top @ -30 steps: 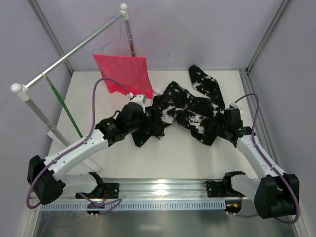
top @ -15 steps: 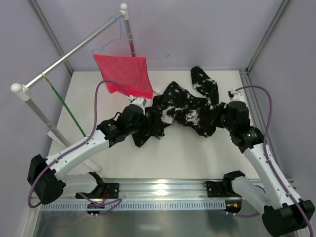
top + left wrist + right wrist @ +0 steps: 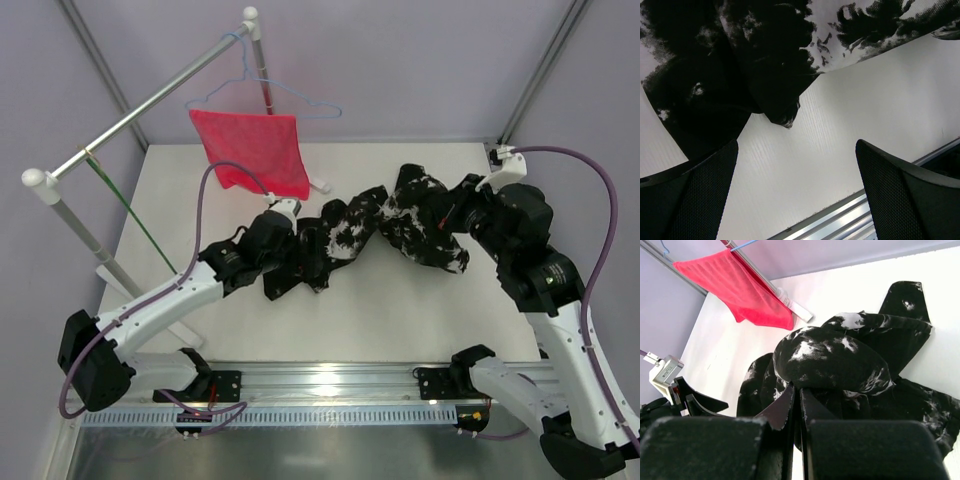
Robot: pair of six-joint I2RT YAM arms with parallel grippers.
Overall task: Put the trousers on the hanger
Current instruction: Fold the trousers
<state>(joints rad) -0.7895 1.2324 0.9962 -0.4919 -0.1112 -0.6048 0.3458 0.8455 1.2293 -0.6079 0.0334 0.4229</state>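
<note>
1. Right gripper (image 3: 799, 401) had risen and swung back toward the far right since a second earlier. Its jaws had gone from open to pinched tight on the trousers (image 3: 350, 228). The far leg had been drawn in to a bunch.
2. That grip sat at the trousers' right end, probably to lift the cloth off the table (image 3: 380, 320) for the carry to the hanger.
3. Left gripper (image 3: 796, 150) hung spread wide and held nothing, just above the trousers' left end. It looked placed to take a second hold.
4. Trousers lay mid-table, with the left part resting and the right part raised.
5. Hanger (image 3: 133, 218) hung bare from the rail (image 3: 150, 105), well left of the trousers.
6. No container was seen. The blue hanger (image 3: 270, 90) carried the red cloth (image 3: 255, 150).
</note>
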